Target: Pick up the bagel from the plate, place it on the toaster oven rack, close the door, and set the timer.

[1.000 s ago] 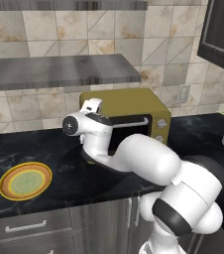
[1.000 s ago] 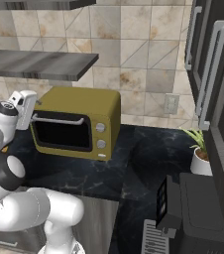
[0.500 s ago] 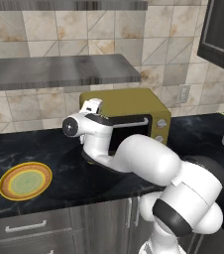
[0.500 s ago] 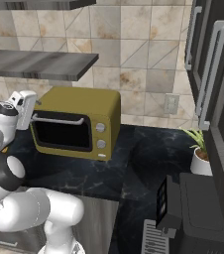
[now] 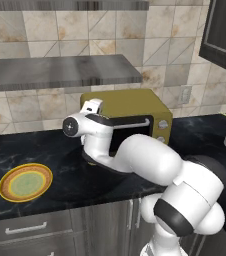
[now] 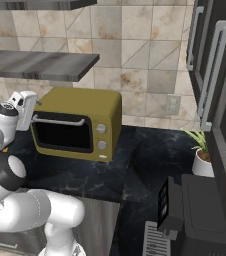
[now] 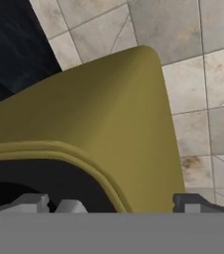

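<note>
Black marbled counter [image 5: 60, 150], beige tiled wall [image 6: 135, 60], grey shelf [image 5: 60, 72], tool [image 7: 109, 201] spread wide, empty

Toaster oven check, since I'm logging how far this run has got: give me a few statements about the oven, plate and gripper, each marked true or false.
1. The door of the toaster oven is closed. True.
2. A bagel lies on the plate. False: the plate carries nothing.
3. The gripper holds the bagel. False: its jaws are open and hold nothing.
4. The plate rests on the dark counter, left of the oven. True.
5. A potted plant stands on the oven. False: it stands on the counter to the right.
</note>
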You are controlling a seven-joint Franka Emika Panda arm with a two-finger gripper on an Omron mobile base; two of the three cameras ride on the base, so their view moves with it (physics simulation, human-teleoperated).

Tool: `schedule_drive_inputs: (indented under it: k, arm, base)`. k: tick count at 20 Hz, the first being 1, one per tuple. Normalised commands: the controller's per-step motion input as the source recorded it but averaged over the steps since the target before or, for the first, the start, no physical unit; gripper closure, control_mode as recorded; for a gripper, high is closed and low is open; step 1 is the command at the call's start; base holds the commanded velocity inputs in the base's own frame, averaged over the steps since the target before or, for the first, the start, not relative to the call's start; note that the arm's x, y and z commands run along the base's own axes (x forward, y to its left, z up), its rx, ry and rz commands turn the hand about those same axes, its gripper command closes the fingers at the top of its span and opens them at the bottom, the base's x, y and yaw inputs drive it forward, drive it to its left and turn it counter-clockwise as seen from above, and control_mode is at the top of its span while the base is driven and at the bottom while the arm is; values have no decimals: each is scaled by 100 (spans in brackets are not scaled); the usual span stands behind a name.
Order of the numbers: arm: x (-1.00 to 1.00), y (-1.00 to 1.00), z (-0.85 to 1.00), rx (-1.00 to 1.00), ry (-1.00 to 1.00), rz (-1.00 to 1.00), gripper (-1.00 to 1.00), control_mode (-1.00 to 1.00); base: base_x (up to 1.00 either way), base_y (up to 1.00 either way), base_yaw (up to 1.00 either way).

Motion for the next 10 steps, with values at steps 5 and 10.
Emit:
schedule_drive_inputs:
  k: [5,10]
  arm:
    - [16,0,-8,0,0,0,-100,-100]
    - [13,0,-21,0,0,0,-100,-100]
  base:
    - [0,0,0]
    - [0,0,0]
